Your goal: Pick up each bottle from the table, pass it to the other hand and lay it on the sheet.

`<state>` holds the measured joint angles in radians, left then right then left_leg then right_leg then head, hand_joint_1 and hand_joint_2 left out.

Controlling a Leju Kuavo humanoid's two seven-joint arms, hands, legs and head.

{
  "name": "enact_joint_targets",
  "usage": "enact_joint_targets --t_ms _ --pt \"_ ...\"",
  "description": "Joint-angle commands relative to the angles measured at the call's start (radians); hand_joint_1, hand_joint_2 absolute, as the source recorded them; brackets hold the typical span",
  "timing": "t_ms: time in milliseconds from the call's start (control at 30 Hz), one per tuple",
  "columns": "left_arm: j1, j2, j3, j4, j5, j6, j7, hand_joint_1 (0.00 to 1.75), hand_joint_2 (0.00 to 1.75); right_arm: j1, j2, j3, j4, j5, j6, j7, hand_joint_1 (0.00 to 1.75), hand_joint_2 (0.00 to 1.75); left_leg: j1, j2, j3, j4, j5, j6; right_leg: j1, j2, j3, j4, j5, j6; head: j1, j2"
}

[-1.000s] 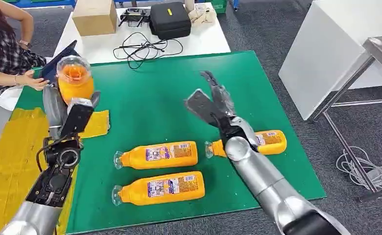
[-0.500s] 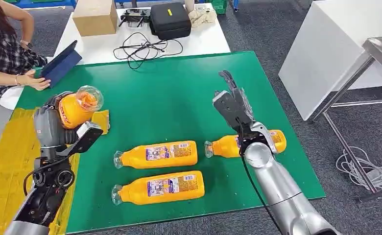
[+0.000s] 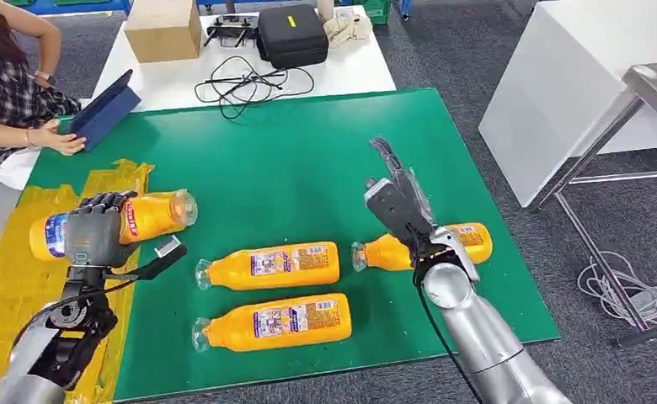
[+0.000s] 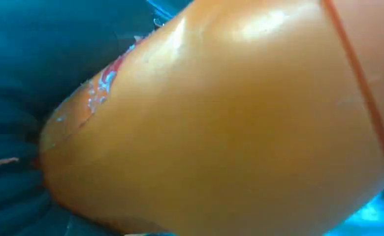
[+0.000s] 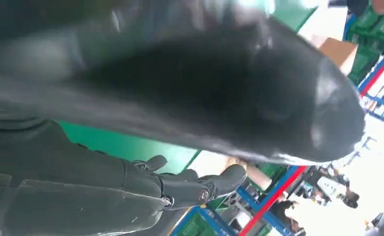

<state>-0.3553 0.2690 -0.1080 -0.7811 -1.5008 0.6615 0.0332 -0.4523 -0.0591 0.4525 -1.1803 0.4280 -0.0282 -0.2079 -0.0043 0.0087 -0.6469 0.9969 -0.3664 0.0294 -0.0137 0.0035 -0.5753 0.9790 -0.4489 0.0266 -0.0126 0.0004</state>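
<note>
My left hand [image 3: 96,234] grips an orange bottle [image 3: 152,214] sideways over the yellow sheet [image 3: 9,278] at the table's left edge, its clear cap end pointing right. Close up, the bottle's orange body [image 4: 229,128] lies against my left hand. My right hand [image 3: 395,198] is open above the green mat, fingers stretched forward, holding nothing; its dark thumb [image 5: 219,93] and fingers [image 5: 200,187] appear spread. Just behind that wrist lies a bottle [image 3: 464,240] on the mat. Two more bottles lie side by side: one [image 3: 270,266] at centre, another [image 3: 276,323] nearer me.
A person sits at the far left with a hand [image 3: 56,139] on a dark tablet [image 3: 104,109]. A white table behind the green mat [image 3: 291,151] carries a cardboard box [image 3: 163,29], black case [image 3: 291,34] and cables [image 3: 249,82]. A white bench [image 3: 578,84] stands right.
My left hand has lowered and tipped the bottle from upright to lying sideways over the yellow sheet. My right hand drew back to the right, toward the bottle on the right side.
</note>
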Motion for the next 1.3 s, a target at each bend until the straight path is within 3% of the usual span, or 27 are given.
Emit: enact_joint_targets --t_ms 33,267,300,400,433,467,500,533,700,733,933,1300 --pt "-0.175 0.038 -0.066 0.444 -0.059 -0.068 0.062 1.75 1.75 -0.015 -0.04 0.128 -0.015 -0.014 0.022 -0.001 0.0 0.0 0.002 -0.002 0.003 0.001 -0.001 -0.002 0.002 -0.002 0.004 0.0 0.0 -0.003 0.0 0.0" --pt "-0.161 0.058 -0.048 0.457 -0.053 -0.093 0.057 1.75 1.75 -0.016 -0.035 0.139 -0.013 -0.019 0.027 -0.004 0.0 0.0 0.003 -0.001 0.003 0.002 -0.002 -0.004 0.002 0.0 0.004 0.0 -0.001 -0.004 0.0 0.0" --pt "-0.126 0.084 -0.059 0.392 -0.012 -0.132 0.039 1.75 1.75 -0.018 -0.03 0.142 -0.011 -0.022 0.029 0.001 0.0 0.0 0.003 0.0 0.003 0.002 -0.002 -0.004 0.002 0.0 0.004 0.001 -0.001 -0.004 0.0 0.0" --pt "-0.129 0.078 -0.046 0.458 -0.016 -0.118 0.059 1.75 1.75 -0.026 -0.027 0.157 0.002 -0.021 0.042 0.0 0.0 0.0 0.001 0.002 0.0 0.0 0.0 -0.002 0.0 0.002 0.0 0.0 0.001 -0.003 0.0 0.0" --pt "-0.127 0.079 -0.037 0.465 -0.007 -0.123 0.049 1.33 1.75 -0.024 -0.027 0.16 0.007 -0.022 0.044 0.001 0.0 0.0 0.002 0.003 0.001 0.001 -0.001 -0.003 0.001 0.003 0.001 0.0 0.001 -0.003 0.0 0.0" --pt "-0.126 0.08 -0.039 0.468 -0.01 -0.13 0.045 0.0 1.75 -0.024 -0.028 0.162 0.008 -0.022 0.045 0.001 0.0 0.0 0.002 0.002 0.0 0.0 0.0 -0.003 0.001 0.002 0.0 0.0 0.001 -0.003 0.0 0.0" --pt "-0.118 0.078 -0.027 0.462 -0.003 -0.116 0.027 0.0 1.75 -0.019 -0.039 0.174 0.008 -0.02 0.048 0.002 0.0 0.0 0.001 0.001 0.0 0.0 0.0 -0.002 0.001 0.001 0.0 0.0 0.001 -0.003 0.0 0.0" --pt "-0.119 0.077 -0.026 0.462 -0.004 -0.117 0.028 0.0 0.0 -0.017 -0.041 0.175 0.008 -0.02 0.048 0.001 0.0 0.0 0.002 0.001 0.001 0.0 -0.001 -0.003 0.001 0.001 0.002 0.0 0.0 -0.003 0.0 0.0" --pt "-0.105 0.085 -0.008 0.447 0.012 -0.086 -0.031 0.0 0.0 -0.009 -0.051 0.23 0.006 -0.002 0.088 0.019 0.0 0.0 0.002 0.0 0.001 0.0 0.0 -0.002 0.001 0.001 0.001 -0.001 0.001 -0.003 0.0 0.0" --pt "-0.1 0.088 -0.001 0.443 0.021 -0.076 -0.05 0.0 0.0 -0.007 -0.044 0.245 0.01 0.003 0.093 0.022 0.0 1.75 0.002 0.001 0.002 0.0 -0.001 -0.003 0.001 0.001 0.003 -0.001 0.001 -0.003 0.0 0.0" --pt "-0.078 0.092 0.052 0.415 0.102 -0.025 -0.193 0.0 0.0 -0.027 -0.012 0.33 0.071 0.018 0.107 0.031 0.0 1.75 0.003 0.002 0.002 0.0 -0.001 -0.003 0.002 0.002 0.002 -0.001 0.0 -0.003 0.0 0.0" --pt "-0.075 0.094 0.054 0.414 0.105 -0.023 -0.197 0.0 0.0 -0.033 -0.01 0.331 0.074 0.018 0.108 0.033 0.0 1.75 0.002 0.0 -0.001 0.0 0.0 -0.002 0.001 0.0 0.0 0.0 0.001 -0.003 0.0 0.0"
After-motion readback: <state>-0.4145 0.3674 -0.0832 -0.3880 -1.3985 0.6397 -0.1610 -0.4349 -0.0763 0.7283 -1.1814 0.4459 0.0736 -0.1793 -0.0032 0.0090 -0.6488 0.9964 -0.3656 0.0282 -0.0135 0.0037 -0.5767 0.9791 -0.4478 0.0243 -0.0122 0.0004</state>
